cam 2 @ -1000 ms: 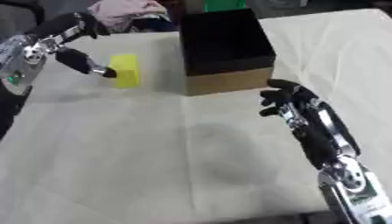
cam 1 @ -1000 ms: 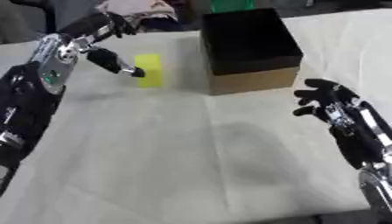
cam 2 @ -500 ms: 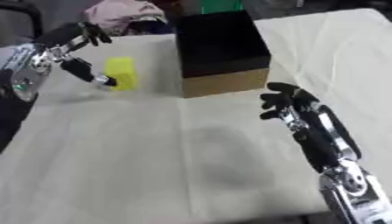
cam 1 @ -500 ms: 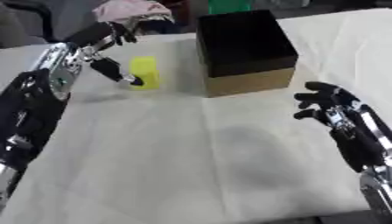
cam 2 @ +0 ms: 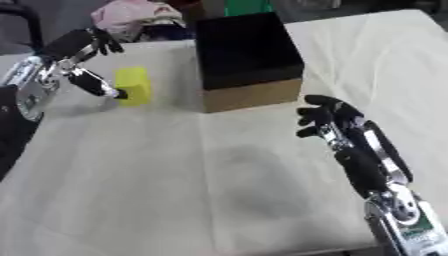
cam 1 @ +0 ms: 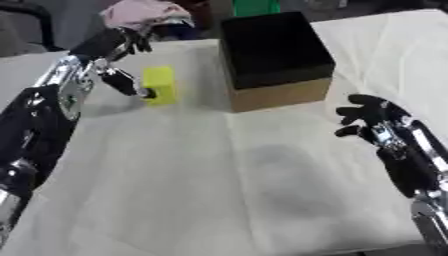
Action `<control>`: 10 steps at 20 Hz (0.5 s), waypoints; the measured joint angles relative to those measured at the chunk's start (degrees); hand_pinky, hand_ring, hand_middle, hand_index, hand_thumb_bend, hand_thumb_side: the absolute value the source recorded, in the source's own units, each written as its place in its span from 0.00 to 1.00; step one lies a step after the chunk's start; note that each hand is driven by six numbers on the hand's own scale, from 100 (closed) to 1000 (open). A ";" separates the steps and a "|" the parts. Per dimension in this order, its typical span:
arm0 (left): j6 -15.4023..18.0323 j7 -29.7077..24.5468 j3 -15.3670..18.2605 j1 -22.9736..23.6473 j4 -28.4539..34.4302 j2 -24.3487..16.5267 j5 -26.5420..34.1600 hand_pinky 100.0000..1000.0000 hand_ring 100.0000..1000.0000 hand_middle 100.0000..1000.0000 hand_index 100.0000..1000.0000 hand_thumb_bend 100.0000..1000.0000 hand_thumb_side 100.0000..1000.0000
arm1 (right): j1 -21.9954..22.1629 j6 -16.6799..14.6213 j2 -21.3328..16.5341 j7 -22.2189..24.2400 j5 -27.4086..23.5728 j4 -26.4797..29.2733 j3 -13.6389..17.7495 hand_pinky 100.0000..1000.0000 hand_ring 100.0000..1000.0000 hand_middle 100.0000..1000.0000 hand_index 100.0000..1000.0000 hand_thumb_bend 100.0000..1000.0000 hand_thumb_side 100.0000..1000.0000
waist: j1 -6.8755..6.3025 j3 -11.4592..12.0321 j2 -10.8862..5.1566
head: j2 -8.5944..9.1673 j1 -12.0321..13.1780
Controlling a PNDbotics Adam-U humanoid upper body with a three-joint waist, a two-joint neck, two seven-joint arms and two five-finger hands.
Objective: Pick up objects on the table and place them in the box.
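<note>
A yellow block (cam 1: 160, 85) stands on the white cloth left of the box (cam 1: 276, 60), which is black inside with a brown cardboard front. My left hand (cam 1: 112, 60) is at the block's left side, open, the thumb reaching down to the block's lower left edge and the fingers spread above it, not closed round it. My right hand (cam 2: 328, 118) hovers open over the cloth, right of and nearer than the box, holding nothing.
A pink cloth bundle (cam 1: 144, 12) lies beyond the block at the table's far edge. A green object (cam 1: 255, 7) shows behind the box. The white cloth (cam 1: 236, 180) covers the table in front, with a crease down the middle.
The whole picture has shifted, so the head has moved. My left hand stays at the block with its thumb against it. The right hand keeps its pose.
</note>
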State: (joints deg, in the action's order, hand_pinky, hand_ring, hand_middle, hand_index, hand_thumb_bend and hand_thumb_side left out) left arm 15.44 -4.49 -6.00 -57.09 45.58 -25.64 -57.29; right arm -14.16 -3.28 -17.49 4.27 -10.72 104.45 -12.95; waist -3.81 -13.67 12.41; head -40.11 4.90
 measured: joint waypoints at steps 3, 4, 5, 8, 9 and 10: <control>-0.08 0.53 0.29 0.00 -0.38 0.05 -0.20 0.68 0.60 0.59 0.71 0.74 0.18 | -0.03 0.00 0.00 0.02 0.00 0.00 -0.16 0.61 0.82 0.50 0.80 0.00 0.58 | -0.11 -0.20 0.25 | 0.33 0.04; -0.08 0.65 0.32 0.00 -0.43 0.06 -0.20 0.68 0.60 0.59 0.71 0.73 0.19 | -0.07 -0.01 0.00 0.04 0.00 0.00 -0.17 0.61 0.82 0.50 0.80 0.00 0.58 | -0.16 -0.33 0.36 | 0.38 0.07; -0.07 0.75 0.35 0.00 -0.56 0.11 -0.21 0.68 0.60 0.59 0.70 0.72 0.19 | -0.16 -0.01 0.00 0.05 0.00 0.00 -0.17 0.61 0.82 0.50 0.80 0.00 0.58 | -0.25 -0.49 0.42 | 0.40 0.08; -0.09 0.78 0.62 0.00 -1.05 0.48 -0.21 0.68 0.58 0.57 0.69 0.67 0.17 | -0.45 -0.05 0.00 0.13 0.00 0.00 -0.20 0.61 0.82 0.50 0.80 0.00 0.58 | -0.38 -0.82 0.74 | 0.43 0.20; -0.09 0.77 0.64 0.00 -1.20 0.52 -0.21 0.68 0.58 0.56 0.69 0.67 0.17 | -0.48 -0.04 0.00 0.17 0.00 0.00 -0.20 0.61 0.82 0.50 0.80 0.00 0.58 | -0.42 -0.90 0.79 | 0.44 0.27; -0.09 0.77 0.69 0.00 -1.41 0.52 -0.21 0.67 0.58 0.55 0.69 0.66 0.18 | -0.49 -0.02 0.00 0.21 0.00 0.00 -0.23 0.61 0.82 0.50 0.80 0.00 0.58 | -0.49 -0.98 0.83 | 0.45 0.31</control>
State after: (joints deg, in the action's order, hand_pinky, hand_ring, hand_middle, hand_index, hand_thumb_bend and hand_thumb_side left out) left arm 15.35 -3.72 -5.31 -57.09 44.17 -25.12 -57.50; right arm -14.65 -3.30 -17.49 4.48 -10.72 104.45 -13.17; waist -4.30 -14.65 13.24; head -39.66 5.21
